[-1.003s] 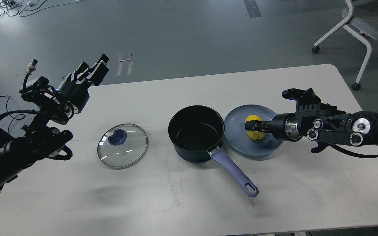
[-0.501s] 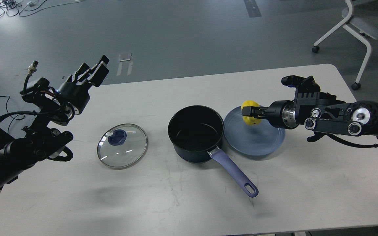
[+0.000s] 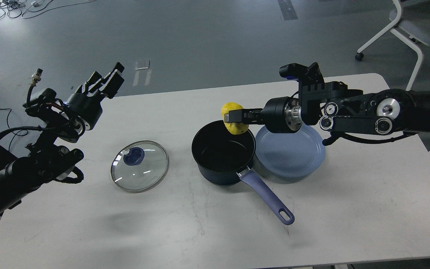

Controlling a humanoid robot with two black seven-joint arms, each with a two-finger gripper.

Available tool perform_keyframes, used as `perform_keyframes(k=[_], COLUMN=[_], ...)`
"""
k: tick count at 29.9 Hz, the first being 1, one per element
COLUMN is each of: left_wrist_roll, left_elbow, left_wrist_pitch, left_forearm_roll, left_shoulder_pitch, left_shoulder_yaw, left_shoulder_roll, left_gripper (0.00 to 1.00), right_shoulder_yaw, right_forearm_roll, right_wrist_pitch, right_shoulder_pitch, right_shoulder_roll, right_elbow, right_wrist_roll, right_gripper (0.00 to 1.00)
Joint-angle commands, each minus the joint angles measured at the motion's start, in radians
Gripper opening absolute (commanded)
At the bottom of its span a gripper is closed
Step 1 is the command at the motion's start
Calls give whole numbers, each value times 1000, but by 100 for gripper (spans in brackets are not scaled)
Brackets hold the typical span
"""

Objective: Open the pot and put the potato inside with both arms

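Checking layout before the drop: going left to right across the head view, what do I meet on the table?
Round glass lid with blue knob → dark blue pot with lavender handle → pale blue round plate. The yellow potato, held by the right gripper, hangs over the pot's far rim.

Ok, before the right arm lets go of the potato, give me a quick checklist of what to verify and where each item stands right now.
1. Pot uncovered: ok; the lid lies flat on the table, left of the pot.
2. Right gripper closed on the potato: ok.
3. Potato fully over the pot's opening: cannot tell; it shows at the far right rim.
4. Pot interior free of objects: ok.
5. Left gripper out of the way: ok; raised off the table's left corner, holding nothing.
6. Plate free of objects: ok.
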Motion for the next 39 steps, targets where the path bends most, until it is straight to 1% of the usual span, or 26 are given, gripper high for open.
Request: perform_keyframes(k=[1, 2, 3, 4, 5, 7, 9, 10, 11, 12, 15, 16, 18, 19, 20, 22, 25, 27, 28, 30, 31, 32, 33, 34, 37, 39], left_wrist_roll=[0, 0, 0, 0, 0, 0, 5, 5, 18, 24, 61, 100, 157, 212, 252, 278, 288, 334, 390, 449, 491, 505, 519, 519, 518, 515], left_elbow=[0, 0, 0, 0, 0, 0, 0, 0, 0, 0, -1, -9, -14, -14, -12, -14, -14, -17, -15, -17, -17, -17, -17, -17, -17, -17], left_wrist_pitch=[0, 0, 0, 0, 0, -56, -132, -133, -171, -191, -272, -316, -373, -442, -503, -554, -570, -573, -581, -596, -620, -639, -685, -712, -726, -730], left_forearm_roll=[-20, -46, -95, -95, -158, -259, -345, -345, -374, -388, -445, -466, -497, -537, -577, -609, -628, -683, -748, -808, -859, -879, -902, -910, -911, -913], left_shoulder_pitch=[-1, -4, -9, -9, -15, -33, -59, -60, -67, -69, -69, -69, -67, -60, -55, -47, -37, -35, -34, -21, -12, -9, -1, 11, 35, 45], left_shoulder_yaw=[-12, -14, -18, -18, -27, -43, -52, -52, -55, -60, -122, -165, -222, -285, -337, -374, -393, -415, -440, -465, -492, -504, -530, -552, -569, -571], left_shoulder_roll=[0, 0, -2, -2, -5, -7, -8, -8, -7, -7, -8, -7, -4, -5, -13, -22, -62, -80, -94, -102, -103, -103, -105, -106, -117, -119], left_gripper=[99, 99, 99, 99, 99, 99, 99, 99, 99, 99, 99, 99, 99, 99, 99, 99, 99, 99, 99, 99, 99, 99, 99, 99, 99, 99], right_shoulder_yaw=[-27, -24, -21, -21, -21, -21, -8, -8, 16, 30, 64, 71, 100, 152, 214, 292, 395, 487, 545, 588, 620, 631, 659, 685, 731, 754], right_forearm_roll=[-9, -2, 0, 0, 0, 0, 0, 0, 2, 2, 2, 5, 17, 53, 121, 248, 397, 486, 543, 592, 633, 652, 685, 727, 805, 830], right_wrist_pitch=[5, 5, 5, 5, 5, 5, 1, 1, 1, 1, -2, -12, -15, -13, -13, -13, -15, -13, -13, -13, -13, -12, -12, -7, 8, 37], right_shoulder_pitch=[-26, -26, -26, -26, -26, -26, -26, -26, -26, -26, -29, -29, -29, -33, -47, -81, -128, -176, -211, -243, -271, -283, -305, -323, -352, -362], right_shoulder_roll=[20, 21, 21, 21, 23, 24, 28, 28, 25, 23, 17, 14, 5, -17, -32, -38, -41, -41, -38, -34, -34, -34, -32, -31, -26, -12], right_elbow=[-28, -41, -42, -42, -42, -45, -49, -49, -49, -49, -51, -52, -55, -69, -77, -95, -129, -158, -173, -181, -184, -186, -187, -195, -224, -248], right_wrist_roll=[21, 21, 19, 19, 19, 18, 16, 16, 16, 16, 16, 16, 18, 18, 18, 18, 25, 32, 30, 30, 30, 30, 25, 19, 10, -10], right_gripper=[63, 79, 89, 89, 99, 100, 100, 100, 100, 100, 100, 100, 100, 100, 100, 100, 100, 100, 100, 100, 100, 100, 100, 100, 100, 100])
